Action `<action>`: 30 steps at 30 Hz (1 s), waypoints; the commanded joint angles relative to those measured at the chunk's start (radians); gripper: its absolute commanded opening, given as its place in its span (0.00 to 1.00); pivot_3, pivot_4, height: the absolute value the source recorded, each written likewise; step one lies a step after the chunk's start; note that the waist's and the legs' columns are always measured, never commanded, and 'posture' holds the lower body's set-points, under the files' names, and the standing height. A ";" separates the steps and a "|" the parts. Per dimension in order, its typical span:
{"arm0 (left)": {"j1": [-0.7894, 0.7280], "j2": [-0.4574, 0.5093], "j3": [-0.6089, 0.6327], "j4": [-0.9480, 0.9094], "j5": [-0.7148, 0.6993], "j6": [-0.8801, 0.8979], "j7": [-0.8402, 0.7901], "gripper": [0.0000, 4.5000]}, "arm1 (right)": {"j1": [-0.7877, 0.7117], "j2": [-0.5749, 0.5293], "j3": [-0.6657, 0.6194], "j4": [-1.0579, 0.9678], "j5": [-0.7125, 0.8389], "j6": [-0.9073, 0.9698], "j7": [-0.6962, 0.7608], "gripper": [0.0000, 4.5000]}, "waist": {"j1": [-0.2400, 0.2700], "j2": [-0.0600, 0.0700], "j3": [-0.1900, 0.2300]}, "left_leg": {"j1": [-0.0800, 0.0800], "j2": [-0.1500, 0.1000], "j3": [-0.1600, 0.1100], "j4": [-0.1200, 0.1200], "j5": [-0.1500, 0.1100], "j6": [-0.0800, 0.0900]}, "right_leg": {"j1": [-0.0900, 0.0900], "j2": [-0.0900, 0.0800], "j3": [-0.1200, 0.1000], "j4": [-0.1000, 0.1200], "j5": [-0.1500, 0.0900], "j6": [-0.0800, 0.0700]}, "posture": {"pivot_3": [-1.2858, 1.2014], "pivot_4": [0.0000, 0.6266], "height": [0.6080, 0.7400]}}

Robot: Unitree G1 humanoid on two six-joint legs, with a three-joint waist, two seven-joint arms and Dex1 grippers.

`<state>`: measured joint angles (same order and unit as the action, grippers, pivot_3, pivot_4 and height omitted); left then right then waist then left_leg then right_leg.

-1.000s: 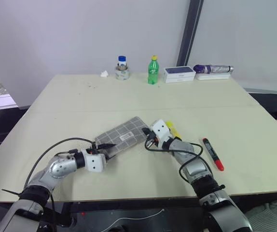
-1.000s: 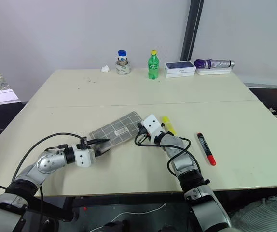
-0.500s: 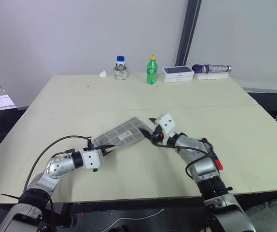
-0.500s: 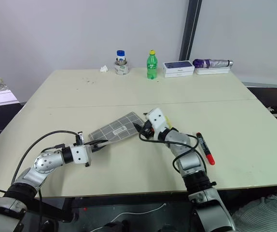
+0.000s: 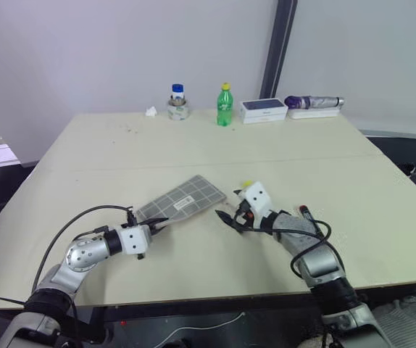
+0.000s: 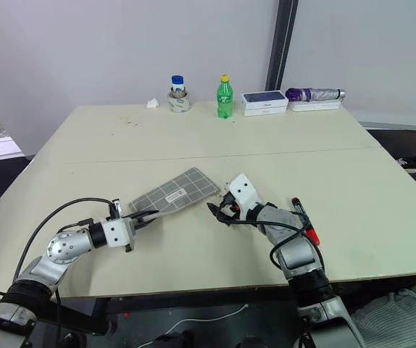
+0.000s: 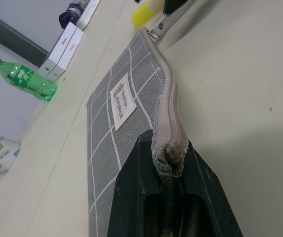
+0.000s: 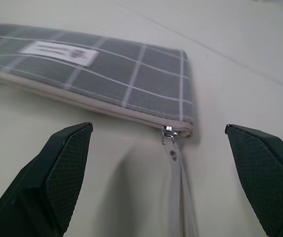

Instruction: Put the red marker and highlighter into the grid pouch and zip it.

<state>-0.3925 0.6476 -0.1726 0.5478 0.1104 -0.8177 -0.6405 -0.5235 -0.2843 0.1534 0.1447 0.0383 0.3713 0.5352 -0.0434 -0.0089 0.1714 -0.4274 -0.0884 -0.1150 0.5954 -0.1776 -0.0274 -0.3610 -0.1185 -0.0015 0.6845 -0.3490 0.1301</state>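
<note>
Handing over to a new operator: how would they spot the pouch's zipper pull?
On the beige table, find the flat grey grid pouch. At its corner facing the open right gripper, the thin pale zipper pull sticks out above the tabletop.

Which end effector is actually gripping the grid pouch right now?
The left end effector: it is shut on the grid pouch at its near corner. The right end effector stands wide open around the zipper pull, not touching it.
</note>
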 commanded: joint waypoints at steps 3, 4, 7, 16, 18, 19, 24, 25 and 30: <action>0.017 0.011 0.011 -0.022 0.010 -0.010 0.008 0.00 | -0.045 0.006 -0.007 0.061 -0.008 0.062 -0.015 0.80 | 0.002 0.000 0.000 | 0.000 0.000 0.000 0.000 0.000 0.000 | 0.000 0.000 0.000 0.000 0.000 0.000 | 0.52 0.24 1.00; 0.018 0.011 0.010 -0.024 0.012 -0.011 0.010 0.00 | -0.043 0.005 -0.008 0.060 -0.005 0.073 -0.012 0.68 | 0.001 0.000 0.000 | 0.000 0.000 0.000 0.000 0.000 0.000 | 0.000 0.000 0.000 0.000 0.000 0.000 | 0.52 0.24 1.00; 0.022 0.011 0.011 -0.031 0.014 -0.009 0.013 0.00 | -0.036 0.008 -0.010 0.048 0.006 0.107 -0.005 0.34 | 0.001 0.000 0.000 | 0.000 0.000 0.000 0.000 0.000 0.000 | 0.000 0.000 0.000 0.000 0.000 0.000 | 0.52 0.24 1.00; 0.019 -0.016 0.002 -0.047 0.017 0.019 0.021 0.00 | -0.004 0.022 0.102 -0.128 0.001 0.098 0.074 0.01 | 0.000 0.000 0.000 | 0.000 0.000 0.000 0.000 0.000 0.000 | 0.000 0.000 0.000 0.000 0.000 0.000 | 0.52 0.24 1.00; 0.007 -0.036 -0.004 -0.058 0.027 0.036 0.032 0.00 | -0.006 0.038 0.131 -0.127 -0.027 0.083 0.050 0.01 | 0.003 0.000 0.000 | 0.000 0.000 0.000 0.000 0.000 0.000 | -0.002 0.000 0.000 0.000 0.000 0.000 | 0.52 0.24 1.00; 0.005 -0.042 -0.005 -0.064 0.031 0.044 0.034 0.00 | -0.009 0.046 0.137 -0.124 -0.032 0.079 0.044 0.01 | 0.005 0.000 0.000 | 0.000 0.000 0.000 0.000 0.000 0.000 | -0.003 0.000 0.000 0.000 0.000 0.000 | 0.52 0.24 1.00; 0.006 -0.069 -0.011 -0.084 0.049 0.070 0.047 0.00 | -0.035 0.051 0.236 -0.136 -0.077 -0.051 0.111 0.01 | 0.006 0.000 0.000 | 0.000 0.000 0.000 0.001 0.000 0.000 | -0.003 0.000 0.000 0.000 0.000 0.000 | 0.52 0.24 1.00; 0.005 -0.070 -0.010 -0.086 0.051 0.073 0.049 0.00 | -0.037 0.047 0.252 -0.135 -0.082 -0.079 0.131 0.01 | 0.005 0.000 0.000 | 0.000 0.000 0.000 0.001 0.000 0.000 | -0.003 0.000 0.000 0.000 0.000 0.000 | 0.52 0.24 1.00; 0.000 -0.079 -0.010 -0.090 0.059 0.086 0.058 0.00 | -0.056 0.048 0.292 -0.115 -0.077 -0.173 0.218 0.01 | 0.006 0.000 0.000 | 0.000 0.000 0.000 0.001 0.000 0.000 | -0.003 0.000 0.000 0.000 0.000 0.000 | 0.52 0.24 1.00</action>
<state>-0.3869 0.5779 -0.1730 0.4795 0.1593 -0.7346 -0.5866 -0.5434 -0.2465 0.4311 0.0637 -0.0488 0.2504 0.7237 -0.0378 -0.0091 0.1713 -0.4273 -0.0887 -0.1154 0.5960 -0.1777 -0.0273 -0.3642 -0.1187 -0.0018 0.6841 -0.3490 0.1302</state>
